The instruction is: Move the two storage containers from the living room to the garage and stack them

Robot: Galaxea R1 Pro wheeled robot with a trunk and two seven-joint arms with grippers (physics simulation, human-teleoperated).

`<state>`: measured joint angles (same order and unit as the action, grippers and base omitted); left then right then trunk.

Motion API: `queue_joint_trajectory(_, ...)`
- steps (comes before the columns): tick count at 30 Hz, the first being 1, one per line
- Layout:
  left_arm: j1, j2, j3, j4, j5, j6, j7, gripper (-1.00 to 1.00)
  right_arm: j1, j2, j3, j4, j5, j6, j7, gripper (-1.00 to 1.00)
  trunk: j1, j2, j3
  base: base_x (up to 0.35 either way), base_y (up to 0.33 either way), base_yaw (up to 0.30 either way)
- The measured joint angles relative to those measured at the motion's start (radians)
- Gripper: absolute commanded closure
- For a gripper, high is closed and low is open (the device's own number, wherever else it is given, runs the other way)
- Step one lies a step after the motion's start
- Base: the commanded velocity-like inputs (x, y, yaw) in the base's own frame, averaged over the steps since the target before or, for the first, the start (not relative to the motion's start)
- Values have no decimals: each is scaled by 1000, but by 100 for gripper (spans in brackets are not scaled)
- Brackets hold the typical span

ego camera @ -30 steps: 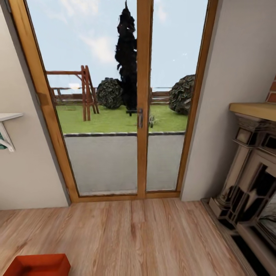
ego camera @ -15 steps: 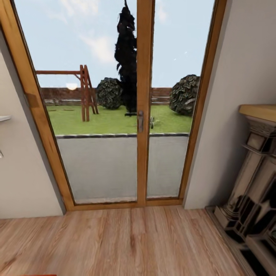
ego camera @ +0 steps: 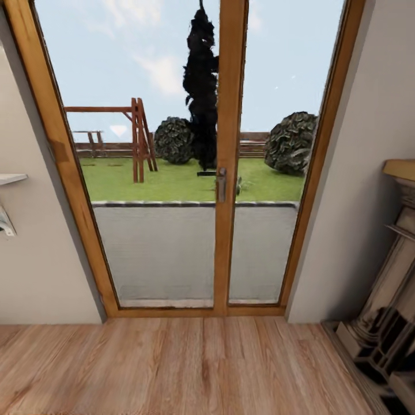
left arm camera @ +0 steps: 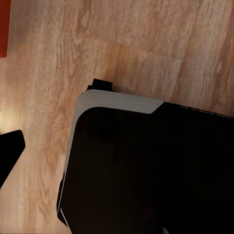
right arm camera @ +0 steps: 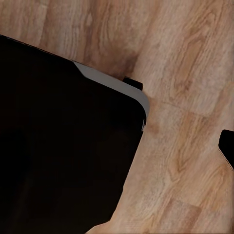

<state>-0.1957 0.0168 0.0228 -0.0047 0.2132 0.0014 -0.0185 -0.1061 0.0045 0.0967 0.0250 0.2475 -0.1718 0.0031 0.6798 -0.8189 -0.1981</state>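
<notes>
In the left wrist view, a sliver of one red-orange storage container (left arm camera: 4, 27) lies on the light wood-plank floor (left arm camera: 146, 44) of the living room, at the picture's edge. A dark tip of a left finger (left arm camera: 9, 151) juts in at the edge of the same view, well apart from the container. A similar dark tip of a right finger (right arm camera: 228, 146) is at the edge of the right wrist view, over bare planks. Neither view tells how the jaws stand. The garage is out of view.
Straight ahead stands a glazed double door (ego camera: 222, 184) in an orange-wood frame, with a lawn beyond. A stone fireplace surround (ego camera: 392, 311) stands at the right and a small white wall shelf (ego camera: 8, 180) at the left. My own dark base (left arm camera: 146, 170) rests on the planks below both wrists.
The head camera has moved forward and turned slightly. The red-orange container at the bottom left has slid out of the head view, and the fireplace has shifted towards the right edge.
</notes>
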Motion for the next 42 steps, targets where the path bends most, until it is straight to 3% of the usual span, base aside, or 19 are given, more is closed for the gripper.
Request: queue_joint_trajectory(42, 0, -3, -1, 0, -8, 0, 0, -100, 0, 2, 0, 0, 0, -3, -5, -100, 0, 0, 0, 0, 0, 274)
